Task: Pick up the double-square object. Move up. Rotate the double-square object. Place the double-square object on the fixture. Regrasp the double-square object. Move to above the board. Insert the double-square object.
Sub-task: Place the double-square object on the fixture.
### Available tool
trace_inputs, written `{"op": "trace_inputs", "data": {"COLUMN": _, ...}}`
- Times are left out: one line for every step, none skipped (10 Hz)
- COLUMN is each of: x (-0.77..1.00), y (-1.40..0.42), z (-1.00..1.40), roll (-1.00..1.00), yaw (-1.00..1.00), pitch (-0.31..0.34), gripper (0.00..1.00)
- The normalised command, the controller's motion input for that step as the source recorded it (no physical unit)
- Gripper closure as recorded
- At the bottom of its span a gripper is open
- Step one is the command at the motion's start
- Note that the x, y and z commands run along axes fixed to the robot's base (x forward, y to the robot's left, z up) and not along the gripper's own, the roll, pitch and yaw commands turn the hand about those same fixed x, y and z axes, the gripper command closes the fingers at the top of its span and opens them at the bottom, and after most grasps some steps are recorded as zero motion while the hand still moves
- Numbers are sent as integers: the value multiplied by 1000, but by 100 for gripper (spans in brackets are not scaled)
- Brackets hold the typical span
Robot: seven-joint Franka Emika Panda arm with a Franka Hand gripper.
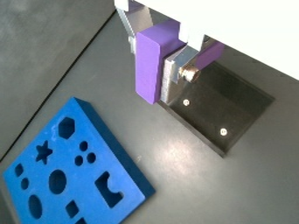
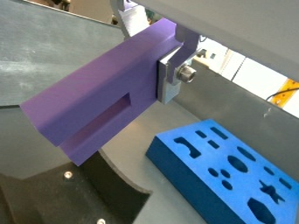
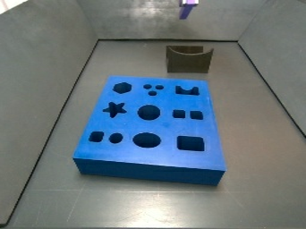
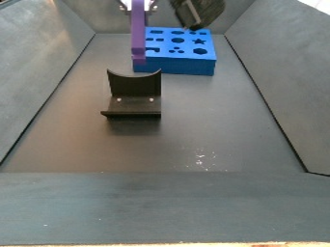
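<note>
The double-square object (image 1: 149, 70) is a light-purple elongated block with a notched end (image 2: 100, 101). My gripper (image 1: 156, 54) is shut on its upper end, one silver finger (image 2: 172, 77) flat against its side. In a side view the object (image 4: 137, 34) hangs upright in the air, above and just behind the fixture (image 4: 131, 96), not touching it. The fixture (image 3: 188, 58) is a dark holder with a curved dip, near the back wall. The board (image 3: 149, 121) is a blue slab with shaped cut-outs in mid-floor. In a side view only the object's tip (image 3: 188, 7) shows at the upper edge.
Grey walls enclose the dark floor (image 3: 257, 134) on all sides. The fixture's base plate (image 1: 228, 105) with its screws lies below the gripper. The board (image 1: 70, 171) sits apart from the fixture, with a strip of floor between them.
</note>
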Motion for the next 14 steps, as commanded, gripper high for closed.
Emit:
{"op": "trace_inputs", "data": {"x": 198, "y": 36, "z": -11, "roll": -229, "yaw": -103, "pitch": 46, "gripper": 100}}
{"op": "trace_inputs", "data": {"x": 138, "y": 136, "z": -1000, "roll": -1000, "yaw": -115, "pitch": 215, "gripper": 100}}
{"op": "trace_inputs", "data": {"x": 128, "y": 140, "z": -1000, "roll": -1000, "yaw": -120, "pitch": 196, "gripper": 100}}
{"op": "trace_inputs", "data": {"x": 151, "y": 143, "z": -1000, "roll": -901, "yaw": -166, "pitch": 199, "gripper": 100}}
{"op": "trace_inputs", "data": {"x": 161, "y": 141, "z": -1000, "roll": -801, "yaw": -174, "pitch": 191, "gripper": 100}}
{"op": "trace_inputs", "data": {"x": 179, "y": 145, "z": -1000, "roll": -544, "yaw": -202, "pitch": 130, "gripper": 100}}
{"op": "trace_inputs", "data": {"x": 182, "y": 146, "z": -1000, "roll": -437, "yaw": -207, "pitch": 106, "gripper": 100}}
{"op": "trace_inputs", "data": {"x": 185, "y": 138, "z": -1000, "roll": -257, "yaw": -200, "pitch": 61, "gripper": 100}}
{"op": "trace_inputs", "data": {"x": 188, "y": 137, "z": -1000, "roll": -198, "yaw": -189, "pitch": 21, "gripper": 100}}
{"op": "trace_inputs", "data": {"x": 167, "y": 128, "z": -838, "roll": -176, "yaw": -166, "pitch": -11, "gripper": 100}}
{"op": "trace_inputs", "data": {"x": 151, "y": 111, "z": -714, "roll": -167, "yaw": -149, "pitch": -20, "gripper": 100}}
{"op": "trace_inputs", "data": {"x": 104, "y": 139, "z": -578, "roll": -121, "yaw": -114, "pitch": -38, "gripper": 100}}
{"op": "trace_inputs", "data": {"x": 85, "y": 142, "z": -574, "roll": -119, "yaw": -99, "pitch": -40, "gripper": 100}}
{"op": "trace_inputs", "data": {"x": 85, "y": 141, "z": -575, "roll": -119, "yaw": -82, "pitch": -40, "gripper": 100}}
